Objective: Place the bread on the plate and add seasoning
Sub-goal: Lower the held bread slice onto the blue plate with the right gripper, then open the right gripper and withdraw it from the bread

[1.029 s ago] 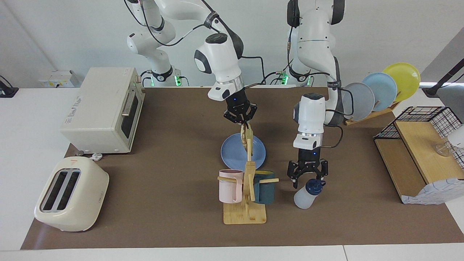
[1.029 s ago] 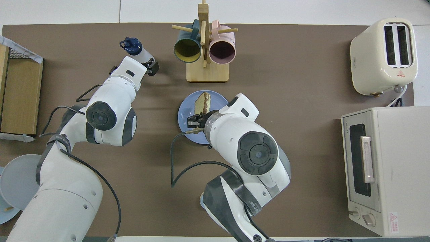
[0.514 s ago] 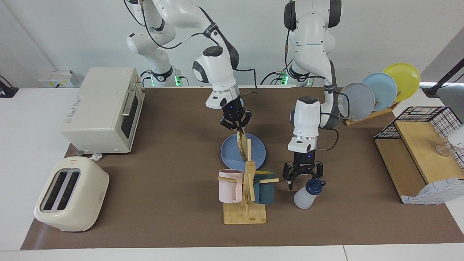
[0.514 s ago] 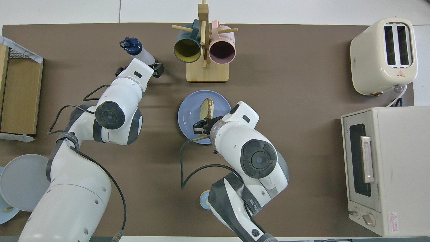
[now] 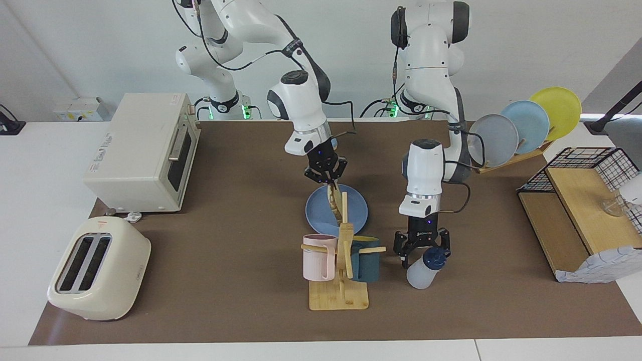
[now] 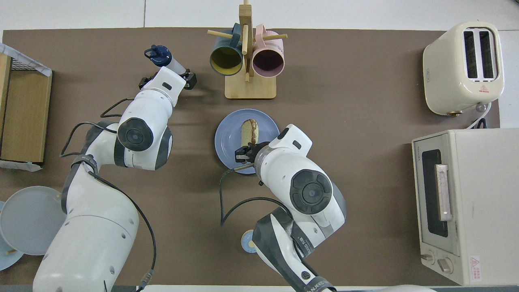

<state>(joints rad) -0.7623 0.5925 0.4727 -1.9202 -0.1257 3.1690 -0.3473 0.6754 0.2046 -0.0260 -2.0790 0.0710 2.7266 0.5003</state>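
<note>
over plate (image 5: 358,209), gripper (image 5: 328,184) pinches bread (image 6: 247,130).

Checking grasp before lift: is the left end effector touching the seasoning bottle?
Cannot tell. In the facing view the left end effector stands open around the seasoning bottle's cap; neither view shows contact or gap.

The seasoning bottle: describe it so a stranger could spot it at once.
Find the wooden mug tree holding two mugs. Beside it, toward the left arm's end of the table, stands the bottle, under the left end effector. It alone is translucent white with a navy knobbed cap.
</note>
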